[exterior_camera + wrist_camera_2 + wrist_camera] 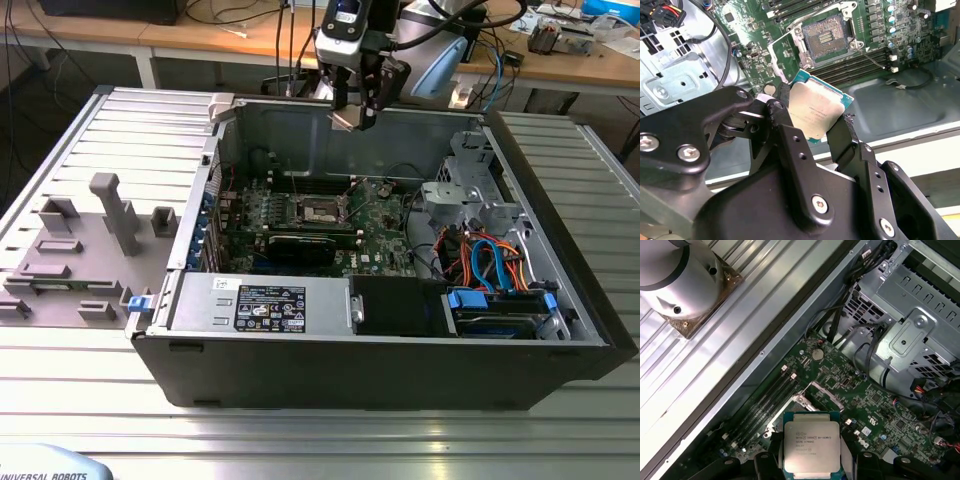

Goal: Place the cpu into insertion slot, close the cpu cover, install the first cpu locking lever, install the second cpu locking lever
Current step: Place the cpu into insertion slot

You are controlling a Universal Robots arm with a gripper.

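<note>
In the exterior view, the arm point(425, 45) is held with the wrist directed downward. The pincer point(350, 112) is suspended in the air. Its two black fingers point(785, 132) are clamped on opposite edges of the cpu point(816, 111).

cpu point(815, 112) silver-topped, level, held aloft; insertion slot point(825, 36) open below

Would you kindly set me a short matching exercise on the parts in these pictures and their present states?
Things:
1. cpu
2. insertion slot
3. cpu cover

States:
A. empty, on the green motherboard
B. gripped in the hand
C. open, raised beside the slot

Pairs: 1-B, 2-A, 3-C.
</note>
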